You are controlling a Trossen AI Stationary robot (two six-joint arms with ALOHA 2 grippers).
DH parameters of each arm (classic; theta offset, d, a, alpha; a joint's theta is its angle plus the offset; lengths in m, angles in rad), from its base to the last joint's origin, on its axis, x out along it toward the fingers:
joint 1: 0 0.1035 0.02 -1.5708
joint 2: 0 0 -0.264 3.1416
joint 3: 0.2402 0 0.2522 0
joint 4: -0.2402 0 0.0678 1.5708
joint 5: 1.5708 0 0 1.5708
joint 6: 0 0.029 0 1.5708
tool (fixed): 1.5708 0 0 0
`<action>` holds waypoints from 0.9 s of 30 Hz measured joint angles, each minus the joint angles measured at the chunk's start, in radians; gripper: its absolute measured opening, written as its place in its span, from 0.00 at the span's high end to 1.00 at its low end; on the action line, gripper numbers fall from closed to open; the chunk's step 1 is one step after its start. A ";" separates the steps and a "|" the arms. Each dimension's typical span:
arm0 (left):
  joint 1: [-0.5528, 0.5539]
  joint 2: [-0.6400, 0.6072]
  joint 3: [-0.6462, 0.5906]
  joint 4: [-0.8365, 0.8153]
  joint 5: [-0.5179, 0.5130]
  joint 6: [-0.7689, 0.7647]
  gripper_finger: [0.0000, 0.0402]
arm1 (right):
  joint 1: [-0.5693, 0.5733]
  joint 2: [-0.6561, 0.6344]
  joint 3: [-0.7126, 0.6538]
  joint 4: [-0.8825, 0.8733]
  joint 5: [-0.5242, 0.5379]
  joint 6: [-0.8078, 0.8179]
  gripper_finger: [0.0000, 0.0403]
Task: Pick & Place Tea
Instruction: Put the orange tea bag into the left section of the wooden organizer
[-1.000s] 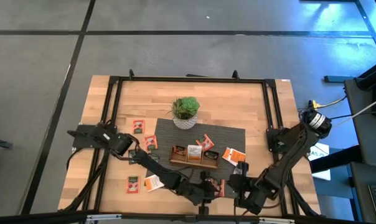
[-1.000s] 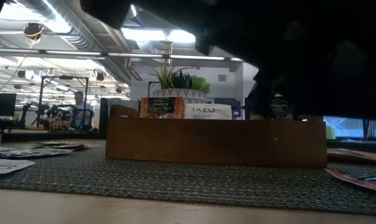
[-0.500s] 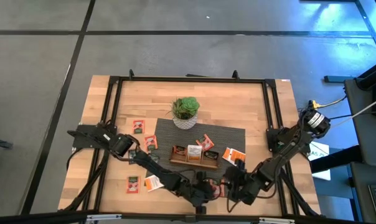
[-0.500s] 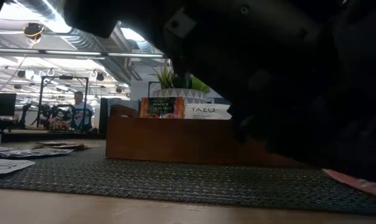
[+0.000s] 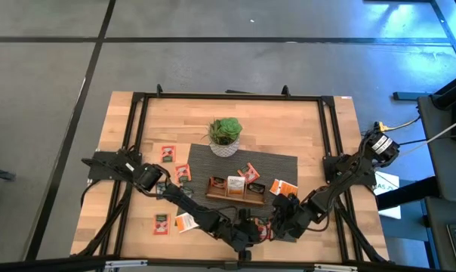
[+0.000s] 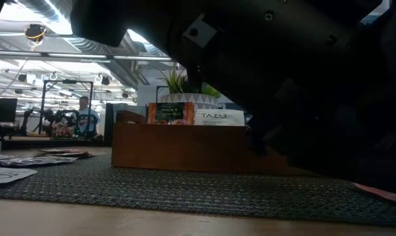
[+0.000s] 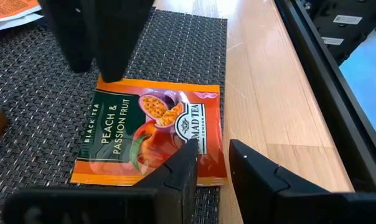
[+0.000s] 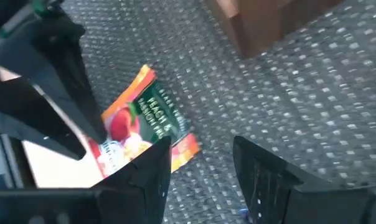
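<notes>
High view: the right gripper now sits farther in over the mat than a second ago, near the left gripper.

Left wrist view: the left gripper's fingers, slightly parted, grasp nothing; the orange-red sachet lies flat on the mat's edge, beside bare tabletop.

Right wrist view: the right gripper's fingers stand released above the sachet, its long axis diagonal to them.

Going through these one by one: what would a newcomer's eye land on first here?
Both grippers crowd one orange-red peach tea sachet lying flat at the near edge of the dark woven mat: left gripper, right gripper open. Behind stands the brown wooden tray with sachets upright.
</notes>
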 joint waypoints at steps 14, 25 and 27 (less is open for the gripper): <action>-0.001 0.001 -0.002 0.003 -0.024 0.011 0.78 | -0.033 0.000 -0.012 0.055 -0.034 -0.003 0.57; -0.001 0.001 -0.003 0.005 -0.028 0.011 0.78 | -0.065 0.022 -0.012 0.077 -0.125 -0.005 0.63; -0.001 0.001 -0.003 0.005 -0.028 0.010 0.78 | -0.065 0.025 -0.012 0.077 -0.125 -0.005 0.67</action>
